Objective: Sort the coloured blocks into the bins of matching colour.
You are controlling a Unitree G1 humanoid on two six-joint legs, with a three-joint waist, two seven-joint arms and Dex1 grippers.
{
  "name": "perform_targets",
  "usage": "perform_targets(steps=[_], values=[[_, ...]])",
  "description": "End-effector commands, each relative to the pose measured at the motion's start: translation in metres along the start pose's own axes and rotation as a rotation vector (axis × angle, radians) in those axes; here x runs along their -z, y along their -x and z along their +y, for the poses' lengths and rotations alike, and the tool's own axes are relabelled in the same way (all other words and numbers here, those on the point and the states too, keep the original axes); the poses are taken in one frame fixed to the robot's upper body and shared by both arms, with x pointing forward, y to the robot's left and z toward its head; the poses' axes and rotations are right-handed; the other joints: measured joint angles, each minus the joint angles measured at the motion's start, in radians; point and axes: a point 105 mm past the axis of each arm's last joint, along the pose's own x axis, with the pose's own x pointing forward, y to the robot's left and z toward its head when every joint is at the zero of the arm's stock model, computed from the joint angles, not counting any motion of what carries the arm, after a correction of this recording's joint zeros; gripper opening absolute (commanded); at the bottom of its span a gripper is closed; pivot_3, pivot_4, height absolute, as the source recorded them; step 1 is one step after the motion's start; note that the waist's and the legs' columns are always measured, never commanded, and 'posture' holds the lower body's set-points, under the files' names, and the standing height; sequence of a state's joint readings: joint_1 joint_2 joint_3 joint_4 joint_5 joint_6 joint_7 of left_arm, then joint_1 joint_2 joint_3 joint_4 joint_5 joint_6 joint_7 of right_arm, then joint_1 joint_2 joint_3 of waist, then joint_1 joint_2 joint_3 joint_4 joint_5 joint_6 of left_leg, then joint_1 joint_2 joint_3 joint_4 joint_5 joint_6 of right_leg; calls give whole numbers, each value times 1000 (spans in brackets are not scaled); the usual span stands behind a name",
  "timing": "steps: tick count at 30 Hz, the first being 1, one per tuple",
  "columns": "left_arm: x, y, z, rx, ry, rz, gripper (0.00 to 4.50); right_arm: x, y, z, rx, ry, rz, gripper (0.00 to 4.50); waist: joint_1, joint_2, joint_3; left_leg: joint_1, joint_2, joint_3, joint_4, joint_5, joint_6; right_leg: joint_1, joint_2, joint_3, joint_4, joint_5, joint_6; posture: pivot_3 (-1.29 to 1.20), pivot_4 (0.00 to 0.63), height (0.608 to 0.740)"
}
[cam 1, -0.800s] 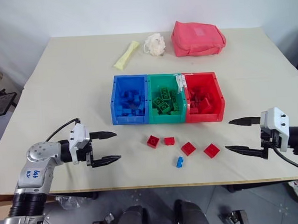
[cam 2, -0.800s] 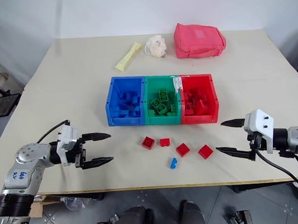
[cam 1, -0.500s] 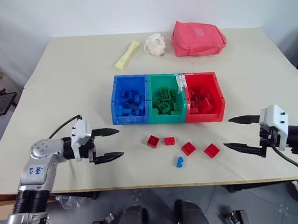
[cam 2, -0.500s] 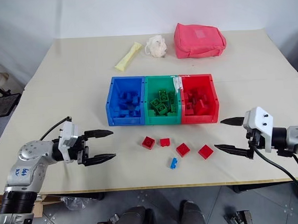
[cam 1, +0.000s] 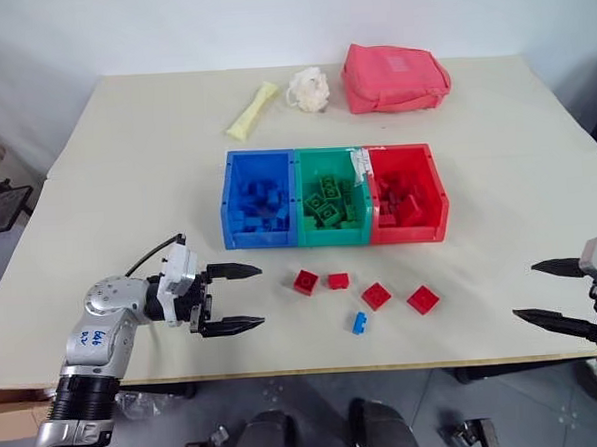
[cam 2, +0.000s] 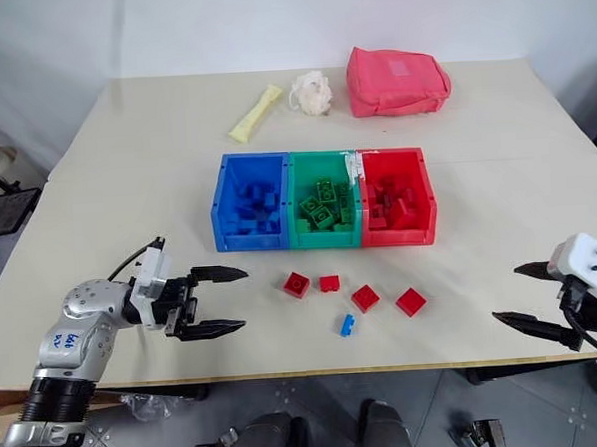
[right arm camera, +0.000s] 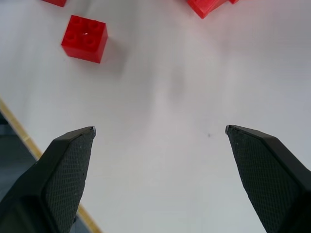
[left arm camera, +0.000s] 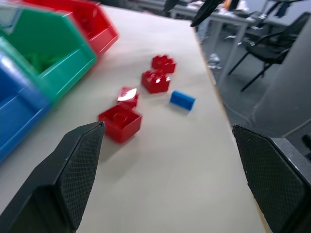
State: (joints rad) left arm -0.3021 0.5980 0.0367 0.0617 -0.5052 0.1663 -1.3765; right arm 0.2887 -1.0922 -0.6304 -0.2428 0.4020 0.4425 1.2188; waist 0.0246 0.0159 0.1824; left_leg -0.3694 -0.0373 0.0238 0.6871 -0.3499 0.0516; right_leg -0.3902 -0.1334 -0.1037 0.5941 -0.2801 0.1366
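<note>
Blue (cam 1: pixel 259 236), green (cam 1: pixel 331 234) and red (cam 1: pixel 409 232) bins stand in a row mid-table, each holding bricks of its own colour. In front of them lie several red blocks (cam 1: pixel 306 281) (cam 1: pixel 339 280) (cam 1: pixel 376 295) (cam 1: pixel 424 299) and one small blue block (cam 1: pixel 359 323). My left gripper (cam 1: pixel 260 298) is open, level, pointing right at the leftmost red block (left arm camera: pixel 120 123), a short gap away. My right gripper (cam 1: pixel 524 291) is open and empty near the table's right front edge, well right of the blocks; one red block (right arm camera: pixel 84 38) lies ahead of it.
A pink fabric pouch (cam 1: pixel 395 75), a white puff (cam 1: pixel 309 88) and a yellow packet (cam 1: pixel 253 109) lie at the back of the table. The table's front edge (cam 1: pixel 386 367) runs close below the loose blocks.
My left gripper has moved right, closer to the red blocks. My right gripper has drawn back to the right, away from the blocks. Both stay open.
</note>
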Motion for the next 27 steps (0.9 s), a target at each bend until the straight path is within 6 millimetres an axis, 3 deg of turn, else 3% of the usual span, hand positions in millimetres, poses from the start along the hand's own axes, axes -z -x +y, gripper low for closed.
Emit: perform_targets(steps=[1,7,11,17,22,25,27], values=[[-8,-1,-4,39,-38,-63,4479,-19,-1,12,-36,36,-37,4500,-1,0,0,0,0,0,0,0,0,0,0,0,0,0,0,0,150,740],[-9,-1,-13,38,-74,-75,4479,-40,-42,40,-180,71,-64,4500,-1,0,0,0,0,-1,1,0,0,0,-2,1,0,0,0,0,150,740],[-8,3,-21,15,-69,-71,4479,-47,-65,45,-220,92,-77,4500,1,0,0,-2,0,-4,1,0,-1,0,-3,2,-1,0,0,0,150,740],[-9,6,-40,-42,-46,-74,4479,-41,-103,41,-244,119,-62,4500,-4,-1,0,-2,0,-6,3,-1,-1,1,-6,2,-1,0,-1,0,150,740],[-11,4,-49,-66,-40,-81,4479,-30,-116,40,-264,124,-32,4500,2,0,1,-3,-1,-7,3,-1,-1,0,-8,1,0,0,-1,0,150,740],[-12,5,-49,-82,-44,-81,4500,-24,-122,39,-280,110,2,3903,-2,0,0,-2,-1,-7,4,-1,-1,2,-7,0,0,0,-1,0,150,740],[-12,6,-49,-91,-47,-84,4500,-26,-120,39,-283,112,-7,3244,-1,0,0,-2,-1,-7,4,-1,-1,2,-6,0,0,0,-1,0,150,740]])
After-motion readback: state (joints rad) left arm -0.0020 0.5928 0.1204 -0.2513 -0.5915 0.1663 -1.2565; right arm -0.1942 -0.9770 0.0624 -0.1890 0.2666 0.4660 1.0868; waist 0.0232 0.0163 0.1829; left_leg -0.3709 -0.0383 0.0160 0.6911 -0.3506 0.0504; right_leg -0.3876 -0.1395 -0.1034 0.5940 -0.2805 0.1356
